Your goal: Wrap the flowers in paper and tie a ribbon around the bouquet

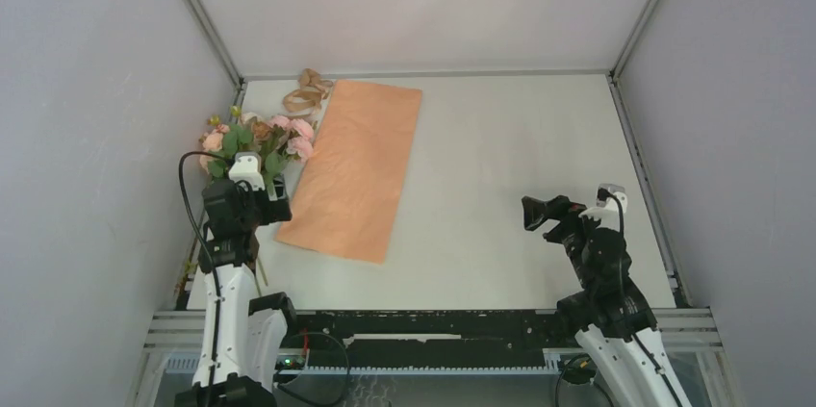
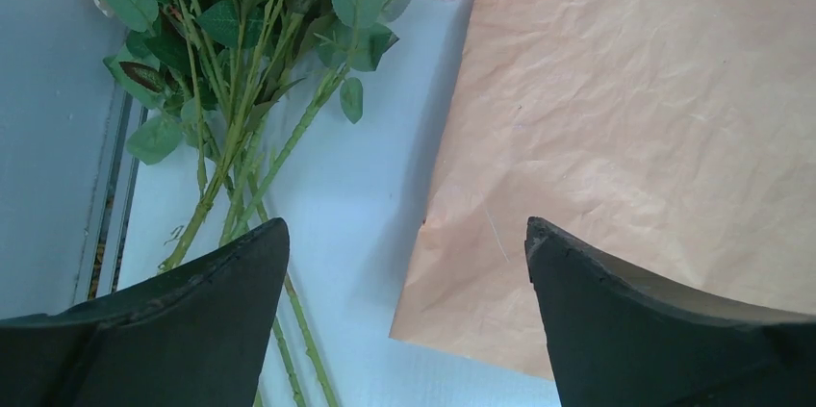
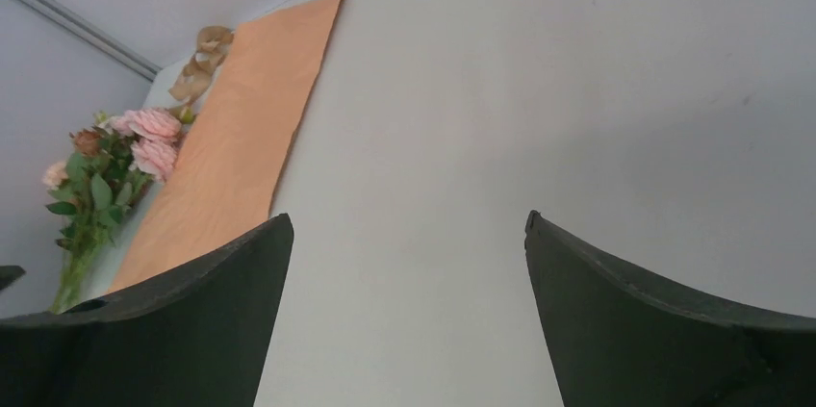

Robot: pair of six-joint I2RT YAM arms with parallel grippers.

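Black fingers (image 2: 173, 330) of the left gripper (image 2: 406, 234) fill the bottom corners of its wrist view, spread wide with nothing between them. Directly under the gap is a bare strip of white table (image 2: 366, 195). Beneath the left finger run the long green stems of the flowers (image 2: 241, 89), fanning forward into leaves and pink and cream heads ahead and to the left of the gripper. They lie close along the metal rail (image 2: 111, 186) at the table's edge, hard by the grey side wall (image 1: 87, 138).

Under the right finger sits the near corner of the paper (image 2: 635, 138), which lies flat and crinkled, stretching forward and to the right. The rose heads reach its left edge; whether they touch it cannot be told. Past the flowers, at the paper's far left corner, the ribbon (image 1: 308, 91) sits in a curled heap.

Well apart on the right, the right gripper (image 3: 409, 229) hangs above bare table with its jaws equally wide and empty, facing the paper with only open table between.
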